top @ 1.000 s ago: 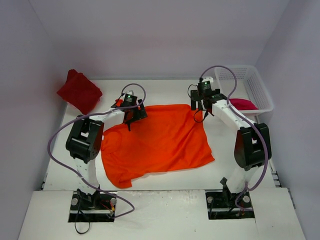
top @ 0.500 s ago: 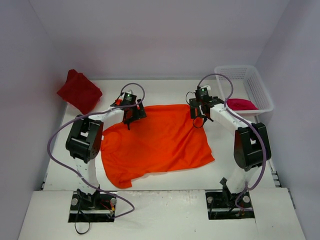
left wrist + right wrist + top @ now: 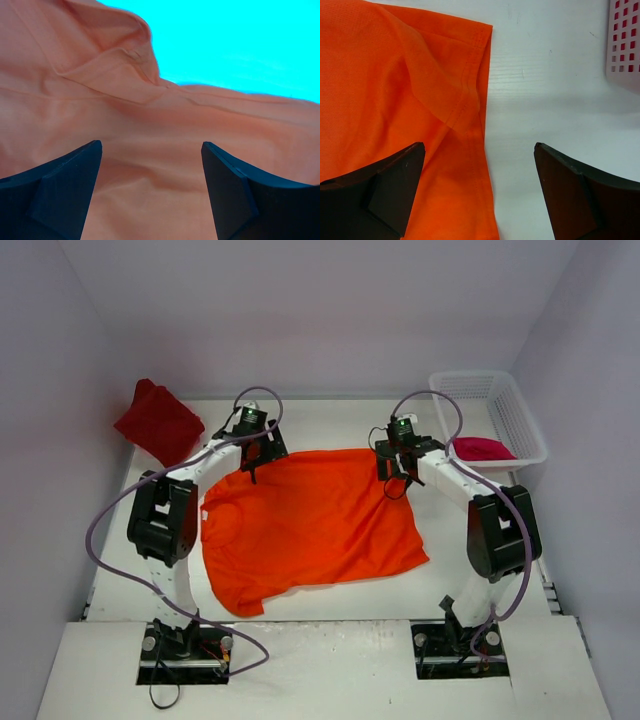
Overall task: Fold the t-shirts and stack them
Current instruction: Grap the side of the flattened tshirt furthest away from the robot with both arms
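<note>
The bright orange t-shirt [image 3: 310, 525] lies spread on the white table. My left gripper [image 3: 250, 462] is open over its far left corner; the left wrist view shows pale orange cloth [image 3: 150, 130] between the open fingers. My right gripper [image 3: 393, 472] is open over the shirt's far right corner, straddling the hemmed edge [image 3: 482, 125] in the right wrist view. The dark red t-shirt [image 3: 158, 423] lies bunched at the far left. The crimson-pink t-shirt [image 3: 482, 448] lies in the basket.
A white plastic mesh basket [image 3: 520, 420] stands at the far right, its corner in the right wrist view [image 3: 625, 45]. Grey walls close in the table on three sides. Purple cables loop over both arms.
My left gripper has moved farther back and left, to the shirt's far left corner. My right gripper has moved down and a little nearer, over the far right corner.
</note>
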`<state>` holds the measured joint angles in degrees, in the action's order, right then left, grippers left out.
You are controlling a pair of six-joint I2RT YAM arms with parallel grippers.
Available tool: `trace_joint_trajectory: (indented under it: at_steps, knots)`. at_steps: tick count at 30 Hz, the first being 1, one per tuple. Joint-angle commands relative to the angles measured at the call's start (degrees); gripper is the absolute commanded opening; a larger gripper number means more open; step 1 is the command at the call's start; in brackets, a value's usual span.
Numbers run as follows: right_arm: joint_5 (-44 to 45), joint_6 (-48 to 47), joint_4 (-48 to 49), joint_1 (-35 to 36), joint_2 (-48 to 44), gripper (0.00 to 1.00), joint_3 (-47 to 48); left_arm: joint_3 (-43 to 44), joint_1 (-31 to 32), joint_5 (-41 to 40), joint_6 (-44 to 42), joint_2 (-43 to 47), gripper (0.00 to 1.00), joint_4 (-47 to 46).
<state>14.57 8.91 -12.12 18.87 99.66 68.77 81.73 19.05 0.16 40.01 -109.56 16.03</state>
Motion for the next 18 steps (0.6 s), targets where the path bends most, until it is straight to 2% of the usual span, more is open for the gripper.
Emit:
trace_joint_trajectory:
  at_steps: [1, 18]
  knots:
    - [0.0, 0.2, 1.9, 0.6, -1.2, 0.87, -0.3, 3.5, -2.3, -1.8, -1.9, 2.8, 0.76, 0.3]
    - [-0.2, -0.6, 2.6, 0.6, 0.1, 0.87, 1.0, 9.8, -7.3, -4.5, -5.0, -2.6, 0.75, 0.1]
